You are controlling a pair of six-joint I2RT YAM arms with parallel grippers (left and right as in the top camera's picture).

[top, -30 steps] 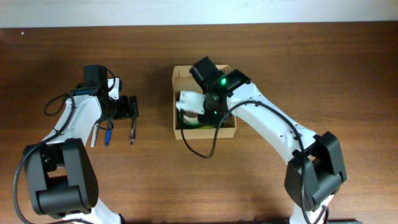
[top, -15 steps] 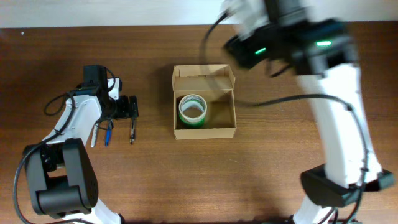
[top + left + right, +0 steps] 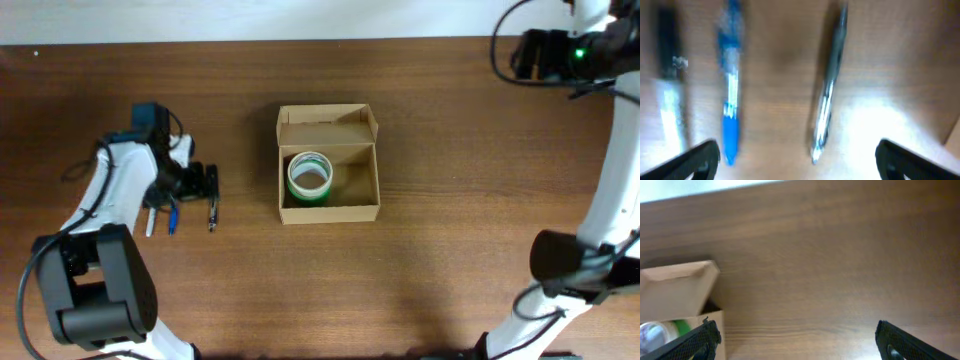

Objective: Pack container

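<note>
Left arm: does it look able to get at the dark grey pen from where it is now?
Probably yes. The left gripper hangs open directly over the dark grey pen. Nothing covers the pen, and the blue pen lies apart beside it.

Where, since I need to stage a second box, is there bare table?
Widest bare wood lies between the container and the right arm's base. The strip between the container and the robot's edge of the table is free too. Crowded: the left side, where three pens lie by the left gripper.
</note>
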